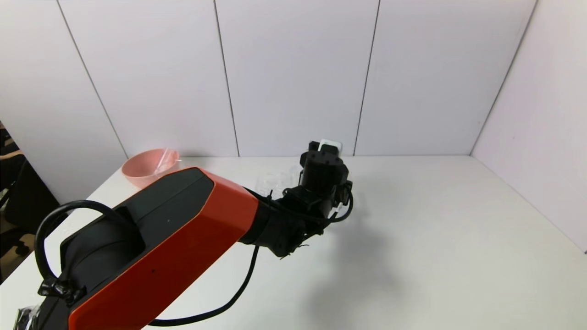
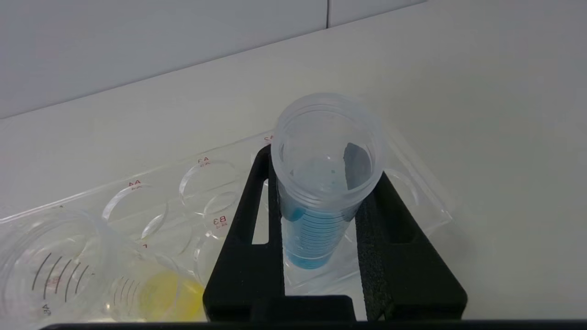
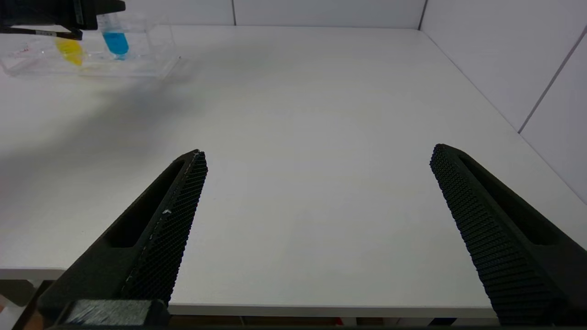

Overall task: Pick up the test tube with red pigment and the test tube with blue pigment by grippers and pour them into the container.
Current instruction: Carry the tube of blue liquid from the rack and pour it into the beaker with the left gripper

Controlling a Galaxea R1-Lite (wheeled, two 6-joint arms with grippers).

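Observation:
The test tube with blue pigment [image 2: 316, 229] stands upright in the clear tube rack [image 2: 412, 192]. My left gripper [image 2: 321, 169] reaches down over the rack, with one finger pressed on each side of the tube below its rim. In the head view, the left gripper [image 1: 323, 158] hides the tube. The right wrist view shows the blue tube [image 3: 115, 41] far off in the rack, under the left gripper [image 3: 69, 11]. My right gripper [image 3: 318, 153] is open and empty over the table's near edge. The red tube is out of view. The clear container [image 1: 166, 158] seems to stand by the pink bowl.
A yellow-tipped tube [image 2: 169, 295] sits in the same rack, beside a clear graduated vessel mouth [image 2: 50, 270]. The pink bowl [image 1: 146, 166] is at the table's far left corner. Wall panels close the back and right sides. The white table [image 1: 435, 229] extends to the right.

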